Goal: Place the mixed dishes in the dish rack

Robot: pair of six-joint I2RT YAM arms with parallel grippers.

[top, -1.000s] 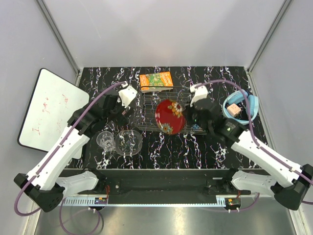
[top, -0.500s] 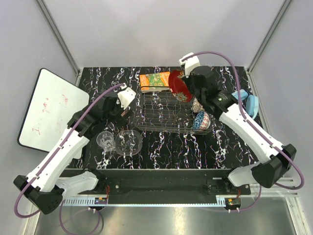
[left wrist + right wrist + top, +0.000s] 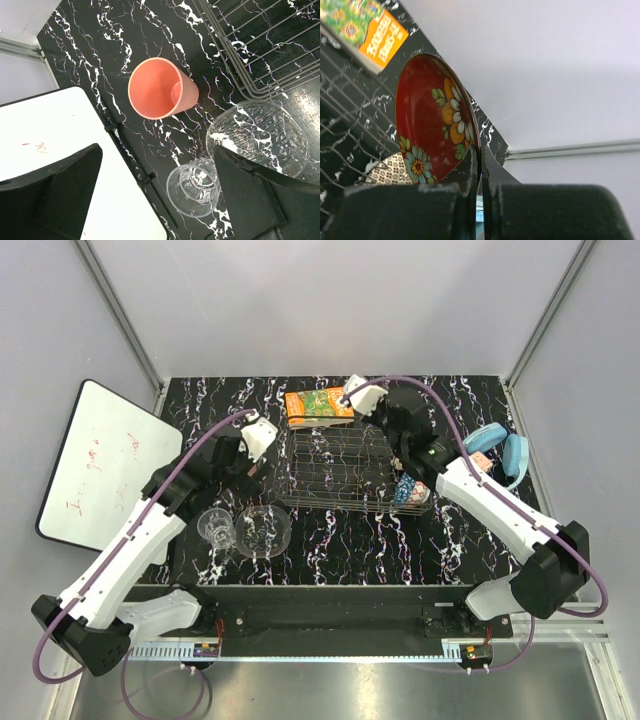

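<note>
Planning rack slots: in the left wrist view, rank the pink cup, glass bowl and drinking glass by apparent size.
1. clear glass bowl, partly hidden
2. salmon-pink cup
3. clear drinking glass, slightly smaller-looking

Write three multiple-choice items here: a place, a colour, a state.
1. Where does the clear drinking glass stand?
A. left of the clear glass bowl
B. right of it
C. inside it
2. What colour is the cup?
A. green
B. salmon-pink
C. white
3. The right gripper is:
A. open, empty
B. shut on a spoon
C. shut on the red floral plate
Key:
1 A: the top view shows the glass left of the bowl.
2 B: the left wrist view shows it pink.
3 C: its jaws pinch the plate's rim.
</note>
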